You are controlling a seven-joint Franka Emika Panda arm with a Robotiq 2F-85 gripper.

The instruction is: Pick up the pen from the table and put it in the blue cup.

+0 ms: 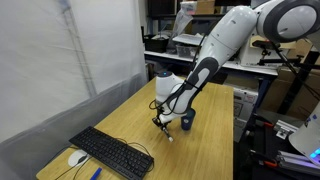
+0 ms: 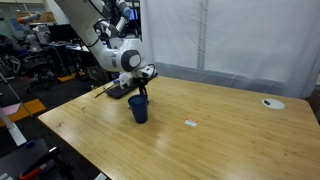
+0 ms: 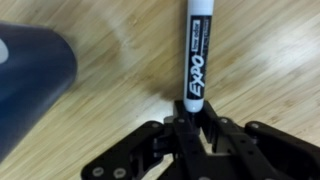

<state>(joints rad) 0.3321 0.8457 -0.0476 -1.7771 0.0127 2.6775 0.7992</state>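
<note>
Clamping a black-and-white Expo marker pen (image 3: 197,55) by one end in the wrist view, with the jaws of the black Robotiq gripper (image 3: 192,118) drawn narrow against its barrel at the lower middle of the frame. Pointing the rest of the pen toward the top edge, over the light wooden table (image 3: 265,60). Sharing that frame with the dark blue plastic cup (image 3: 30,80) at the left edge, beside the pen and apart from it. In an exterior view, hanging near the middle of the frame with the gripper (image 1: 162,118) just left of the cup (image 1: 187,120) and a slim pale tip, probably the pen (image 1: 168,135), poking out below; hard to tell there whether touching the table (image 1: 120,115) or just clear of it. In an exterior view, sitting with the gripper (image 2: 146,72) just above and right of the cup (image 2: 138,108), in the left half of the frame. Leaving alone the black computer keyboard (image 1: 110,152) and white mouse (image 1: 77,158) at lower left. Judging by this: grasp done, but apparently not the lift yet; transfer still to come. Left to do: lift the pen, bring it over the cup's open mouth, tip it downward, lower it in, and let go. Cannot see into the cup from any view.
</note>
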